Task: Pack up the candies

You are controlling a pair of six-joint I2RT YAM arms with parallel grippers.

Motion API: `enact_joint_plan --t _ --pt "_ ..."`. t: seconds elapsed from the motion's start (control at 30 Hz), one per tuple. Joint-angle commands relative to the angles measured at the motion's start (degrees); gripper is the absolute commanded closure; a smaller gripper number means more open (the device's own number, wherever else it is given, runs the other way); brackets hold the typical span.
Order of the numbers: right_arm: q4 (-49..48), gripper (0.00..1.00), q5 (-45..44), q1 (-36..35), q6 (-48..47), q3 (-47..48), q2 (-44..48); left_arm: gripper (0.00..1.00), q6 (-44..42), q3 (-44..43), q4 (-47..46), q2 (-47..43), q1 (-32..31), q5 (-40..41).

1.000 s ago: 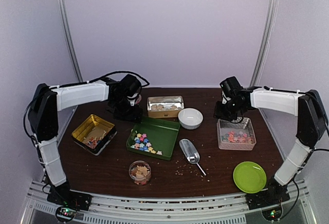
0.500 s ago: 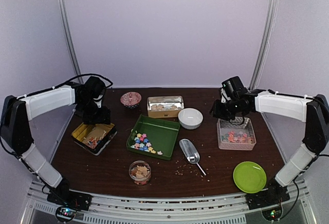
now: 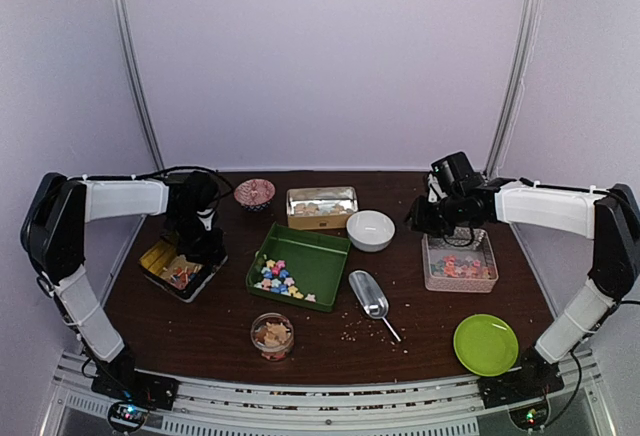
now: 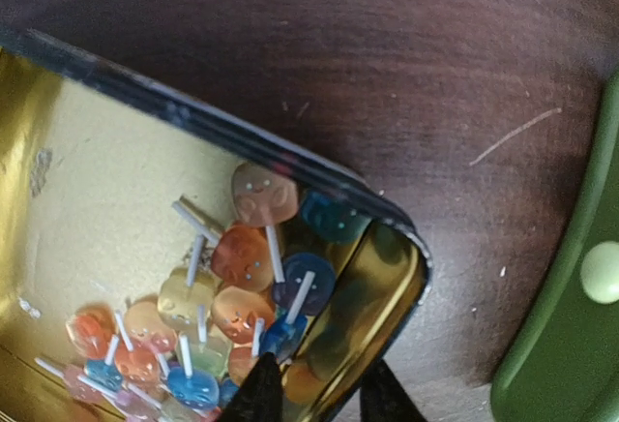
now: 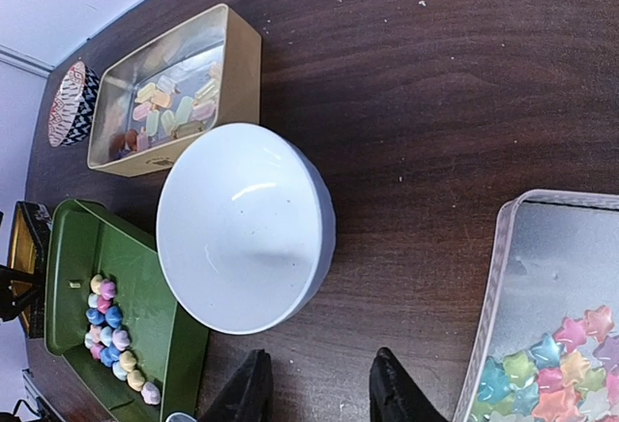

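Since 1 second ago the left arm has swung from the back of the table (image 3: pixel 200 328) to its left side, and the left gripper (image 4: pixel 321 395) now hangs over the corner of the gold tin (image 4: pixel 106 190) that faces the green tray (image 4: pixel 561 364); the right arm has hardly shifted. Left jaws stand narrow, astride the tin wall; whether they pinch anything I cannot tell; the right gripper (image 5: pixel 322 385) is spread, only bare wood between its tips, near the white bowl (image 5: pixel 242 228). My worry: if the left jaws close on the wall, the tin may tip or drag and the stick sweets (image 4: pixel 242 257) spill. As for the star candies (image 5: pixel 566 364), they lie flat in the clear tray (image 5: pixel 542 277) and the green tray; 1 star has no long axis and points nowhere; the sticks in the tin slant many ways.
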State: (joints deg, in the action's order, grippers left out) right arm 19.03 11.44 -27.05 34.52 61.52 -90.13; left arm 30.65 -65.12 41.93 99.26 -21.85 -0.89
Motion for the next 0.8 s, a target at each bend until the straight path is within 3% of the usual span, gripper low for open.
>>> enact_joint_plan --t 0.0,0.2,0.5,0.77 --pt "-2.6 0.66 1.2 -0.5 1.1 1.3 -1.2 0.81 1.8 -1.6 -3.4 1.0 0.0 0.6" --pt "-2.8 0.66 0.2 -0.5 1.0 8.5 -5.8 1.0 3.0 -7.7 -4.0 5.4 0.0 3.4" --pt "5.2 0.65 -4.4 -0.2 -1.2 29.8 -21.6 1.0 0.1 -18.8 -1.5 11.2 1.0 9.4" --pt "19.3 0.62 -2.7 -0.3 -3.7 56.0 -40.0 1.0 0.0 -18.9 -3.7 12.4 4.9 6.1"
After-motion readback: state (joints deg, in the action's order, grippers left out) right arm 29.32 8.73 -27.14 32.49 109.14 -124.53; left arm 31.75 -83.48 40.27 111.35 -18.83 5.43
